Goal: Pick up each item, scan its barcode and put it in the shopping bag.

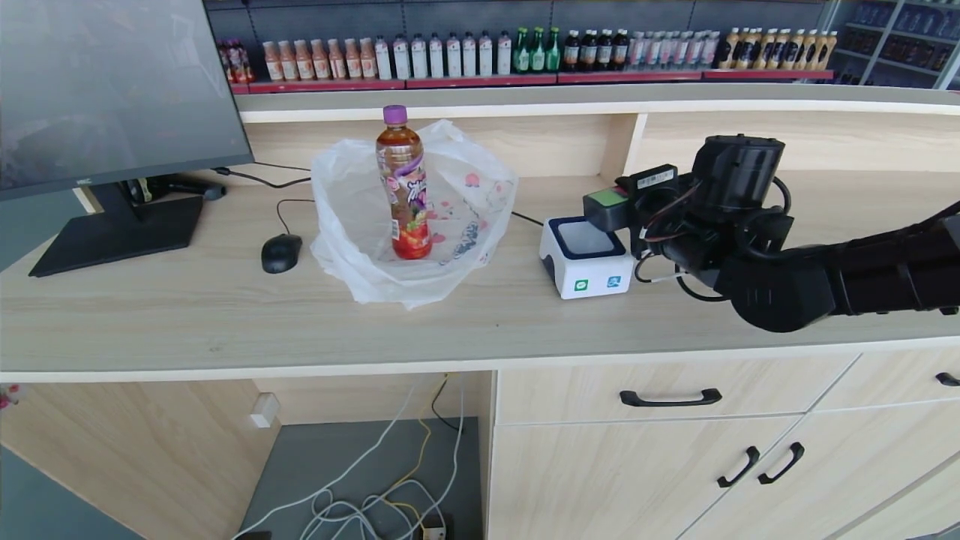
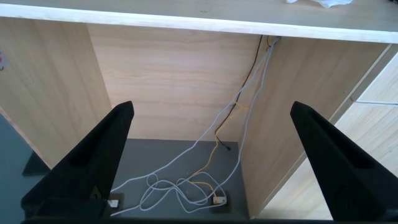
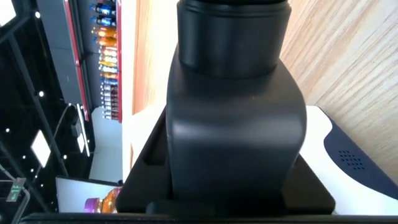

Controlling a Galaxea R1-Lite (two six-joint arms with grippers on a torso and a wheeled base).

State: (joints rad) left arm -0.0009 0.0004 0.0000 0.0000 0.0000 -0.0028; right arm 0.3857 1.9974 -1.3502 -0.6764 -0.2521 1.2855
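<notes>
Bottle [image 1: 403, 187]: upright inside the shopping bag [image 1: 337, 195], on the surface [image 1: 187, 315].
Scanner [image 1: 585, 259]: just beside the bag.
Left gripper [image 2: 211, 109]: mine, spread wide, holding nothing, below the surface's edge.
Right gripper [image 1: 607, 210]: mine, above the scanner; it is partly open.

One bottle [image 1: 403, 187], one bag [image 1: 484, 199], one scanner [image 1: 589, 264], one mouse [image 1: 281, 253], one monitor [image 1: 112, 82]. Four handles [image 1: 670, 397] show below. The shelf bottles [image 1: 480, 54] number perhaps forty, too small to count surely.
</notes>
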